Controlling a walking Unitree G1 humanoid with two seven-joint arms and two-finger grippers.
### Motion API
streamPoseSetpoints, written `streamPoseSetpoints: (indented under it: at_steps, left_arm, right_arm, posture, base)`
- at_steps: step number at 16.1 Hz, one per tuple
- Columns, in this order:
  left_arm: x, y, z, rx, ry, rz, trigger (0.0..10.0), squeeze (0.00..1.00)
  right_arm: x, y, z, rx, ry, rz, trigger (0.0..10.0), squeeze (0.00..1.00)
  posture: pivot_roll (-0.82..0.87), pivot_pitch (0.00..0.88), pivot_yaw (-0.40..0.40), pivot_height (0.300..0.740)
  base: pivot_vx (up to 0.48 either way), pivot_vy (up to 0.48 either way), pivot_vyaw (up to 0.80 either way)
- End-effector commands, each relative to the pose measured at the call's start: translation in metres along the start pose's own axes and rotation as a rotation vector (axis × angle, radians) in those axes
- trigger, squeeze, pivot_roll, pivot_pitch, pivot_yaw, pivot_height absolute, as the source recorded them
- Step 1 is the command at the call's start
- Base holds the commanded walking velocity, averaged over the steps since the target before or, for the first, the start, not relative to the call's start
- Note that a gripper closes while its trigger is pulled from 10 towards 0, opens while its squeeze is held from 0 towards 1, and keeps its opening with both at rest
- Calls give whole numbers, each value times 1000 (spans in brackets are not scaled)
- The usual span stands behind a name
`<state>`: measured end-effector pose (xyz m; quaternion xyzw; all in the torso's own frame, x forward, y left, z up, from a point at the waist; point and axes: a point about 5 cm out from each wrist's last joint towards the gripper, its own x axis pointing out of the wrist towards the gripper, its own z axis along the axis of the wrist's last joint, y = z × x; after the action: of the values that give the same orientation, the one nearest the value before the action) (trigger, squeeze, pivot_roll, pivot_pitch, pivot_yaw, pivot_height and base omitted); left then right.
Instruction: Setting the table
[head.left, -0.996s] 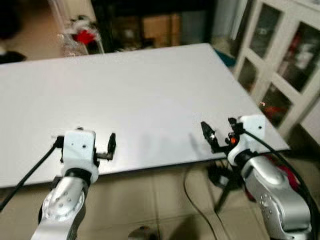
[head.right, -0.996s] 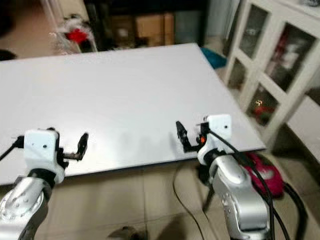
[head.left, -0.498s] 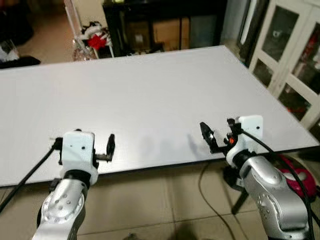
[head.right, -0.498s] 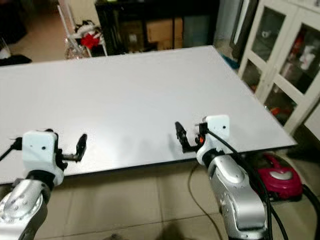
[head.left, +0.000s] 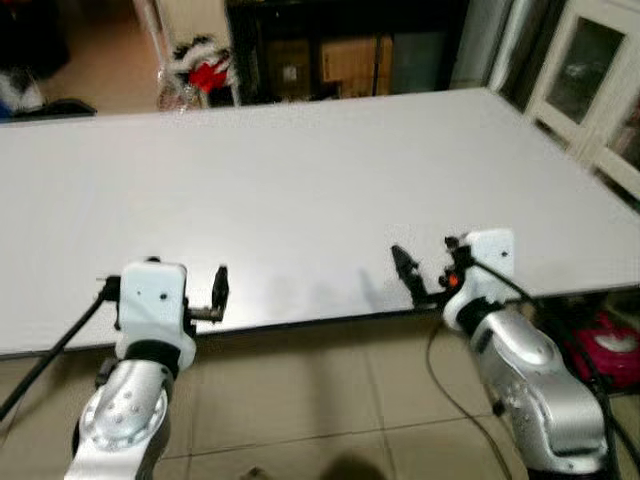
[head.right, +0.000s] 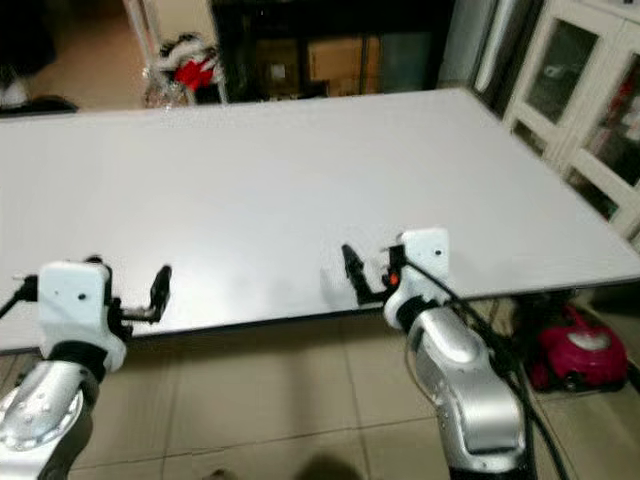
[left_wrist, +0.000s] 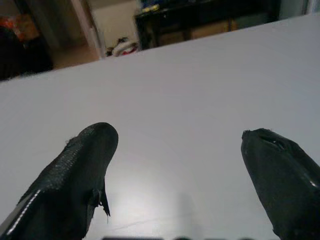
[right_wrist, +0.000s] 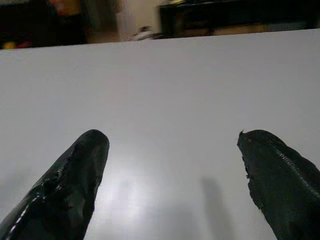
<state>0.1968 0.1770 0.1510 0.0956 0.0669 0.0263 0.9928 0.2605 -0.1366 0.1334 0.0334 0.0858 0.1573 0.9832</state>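
Observation:
A large bare white table (head.left: 300, 170) stretches in front of me, with nothing standing on it. My left gripper (head.left: 208, 297) hovers at the table's near edge on the left, open and empty; in the left wrist view its fingers (left_wrist: 75, 170) spread wide over bare tabletop (left_wrist: 175, 100). My right gripper (head.left: 425, 268) is held at the near edge further right, also open with nothing between its fingers (right_wrist: 75, 175), low over the white surface (right_wrist: 170, 85).
A white glass-door cabinet (head.left: 600, 90) stands along the table's right side. A red vacuum cleaner (head.left: 615, 345) lies on the tiled floor under the right corner. Beyond the far edge are a black shelf unit (head.left: 340, 50) and red-and-white clutter (head.left: 200, 70).
The camera has swung: the table now sits squarer and the cabinet has slid toward the right edge. Both grippers keep their places at the near edge, still open.

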Motion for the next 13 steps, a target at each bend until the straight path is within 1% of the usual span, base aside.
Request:
streamPoseSetpoints:
  at_steps: [1,2,5,7,12,13]
  left_arm:
    - [-1,3,1,10,4,25,10000,0]
    - [-3,4,0,12,8,35,10000,0]
    - [-6,4,0,17,11,50,10000,0]
    - [-9,7,1,16,8,68,10000,0]
    - [-13,7,4,20,4,80,10000,0]
    - [-14,9,7,28,-5,83,10000,0]
  right_arm:
    - [3,9,7,-8,-25,59,10000,0]
    - [5,14,8,-22,-31,96,10000,0]
    - [9,19,7,-40,-30,139,10000,0]
    - [12,25,6,-51,-24,201,10000,0]
    - [13,28,3,-57,-18,250,10000,0]
    - [14,30,4,-54,-25,273,10000,0]
  posture:
    - [-47,21,22,740]
    - [-35,19,12,740]
    - [-17,13,-3,740]
    - [-5,12,-14,740]
    - [14,11,-24,740]
    - [16,10,-25,740]
  base:
    - [0,390,800]
    - [0,390,800]
    - [0,385,800]
    - [0,373,800]
    - [0,380,800]
    - [0,394,800]
